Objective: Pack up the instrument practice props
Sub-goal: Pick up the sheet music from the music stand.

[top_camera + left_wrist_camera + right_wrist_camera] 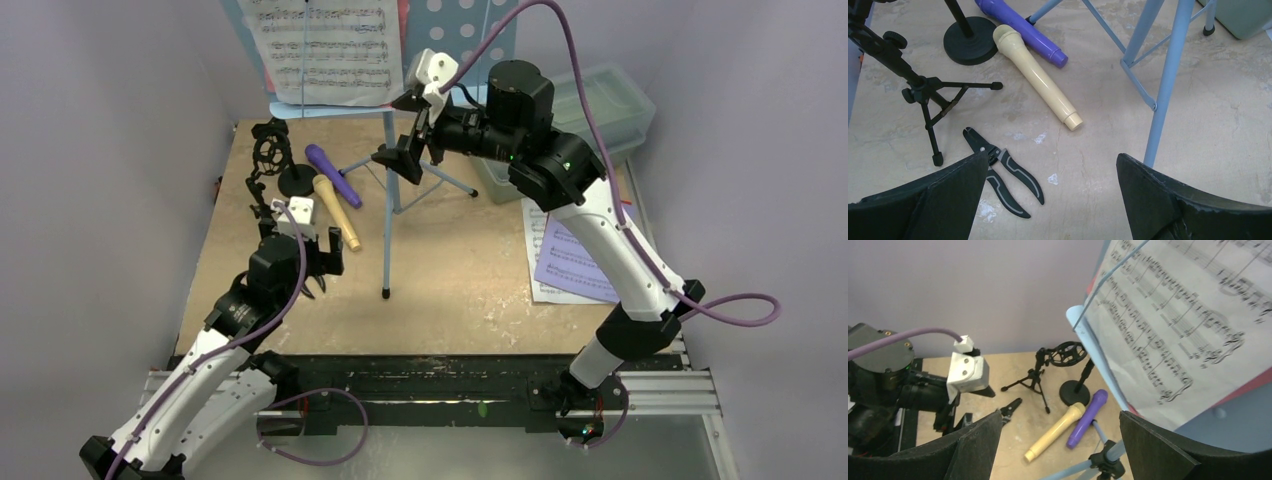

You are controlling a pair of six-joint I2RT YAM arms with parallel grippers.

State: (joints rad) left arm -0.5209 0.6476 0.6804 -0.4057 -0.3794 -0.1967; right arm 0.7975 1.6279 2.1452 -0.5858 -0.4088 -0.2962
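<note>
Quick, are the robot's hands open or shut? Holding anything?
Left gripper: open, holding nothing.
Right gripper: open, holding nothing.

I find my table point(450, 300) to be a tan, marbled top. At far left stand a tripod mic holder point(923, 92) and a round-base holder point(297, 180). The tan microphone point(337, 212) and purple microphone point(333, 172) lie side by side next to them. Black pliers point(996, 154) lie nearer me. The music rack's legs point(390, 230) stand at centre. At right, a white page point(537, 250) lies under a lavender page point(575, 265), and a lidded box point(610, 110) sits behind them.
</note>
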